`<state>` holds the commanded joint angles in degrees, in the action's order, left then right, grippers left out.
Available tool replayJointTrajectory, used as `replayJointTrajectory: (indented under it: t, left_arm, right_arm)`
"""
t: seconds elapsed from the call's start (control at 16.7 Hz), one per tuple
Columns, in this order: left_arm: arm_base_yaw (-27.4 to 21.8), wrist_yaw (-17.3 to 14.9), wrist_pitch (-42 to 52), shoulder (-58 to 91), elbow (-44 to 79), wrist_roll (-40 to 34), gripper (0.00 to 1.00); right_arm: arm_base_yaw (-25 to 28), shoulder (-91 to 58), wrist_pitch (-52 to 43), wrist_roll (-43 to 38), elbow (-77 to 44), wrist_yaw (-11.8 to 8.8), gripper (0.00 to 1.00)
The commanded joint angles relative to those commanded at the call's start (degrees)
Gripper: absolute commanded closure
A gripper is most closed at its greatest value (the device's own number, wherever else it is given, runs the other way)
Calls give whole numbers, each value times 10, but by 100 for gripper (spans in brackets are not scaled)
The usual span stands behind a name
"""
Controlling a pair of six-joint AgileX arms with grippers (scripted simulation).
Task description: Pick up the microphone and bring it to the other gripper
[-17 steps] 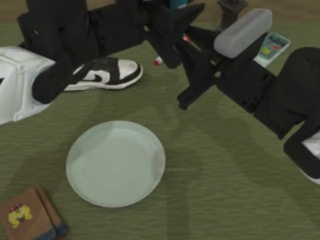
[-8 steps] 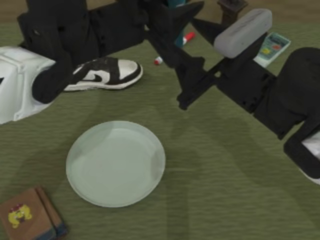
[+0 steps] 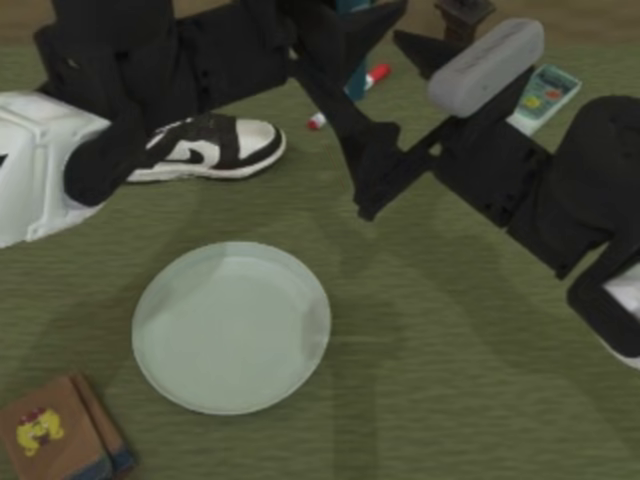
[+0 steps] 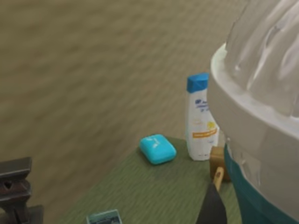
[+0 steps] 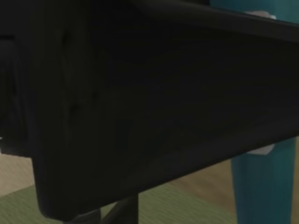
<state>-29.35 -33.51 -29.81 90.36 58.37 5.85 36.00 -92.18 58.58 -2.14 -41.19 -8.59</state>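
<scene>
The microphone (image 4: 261,79) fills the left wrist view: a white-grey ball head above a teal handle, with one black finger (image 4: 212,210) beside it. From above only a teal bit of the microphone (image 3: 353,5) shows at the far edge, and my left gripper (image 3: 345,40) is shut on it. My right gripper (image 3: 385,120), the other gripper, reaches in from the right under its grey block (image 3: 487,63), open, with its pointed fingers spread on either side of the left claw. Most of the right wrist view is dark, with the teal handle (image 5: 261,186) at one side.
A black-and-white shoe (image 3: 210,145) and a white red-capped marker (image 3: 377,74) lie at the back. A pale plate (image 3: 230,325) sits in the middle, a brown book (image 3: 55,430) at the front left, and a calculator (image 3: 542,93) at the back right. A shampoo bottle (image 4: 201,116) and blue soap (image 4: 158,148) stand farther off.
The right gripper's far finger has swung away from the near one, widening the gap. More of the marker shows now. The left arm has held still.
</scene>
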Motion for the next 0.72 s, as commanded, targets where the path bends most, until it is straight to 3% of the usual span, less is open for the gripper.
replayJointTrajectory:
  t: [0.18,0.54,0.72]
  left_arm:
    - [7,-5,1,-6,-1,2,100]
    - [79,-66,6,-40,-33,5,100]
    - [93,-78,7,-47,-40,5,100]
  right_arm:
    - [-3,7,0,2,11,-1,0]
    - [-19,121,7,-1,135,-21,0]
    - [-21,141,10,-2,154,-25,0]
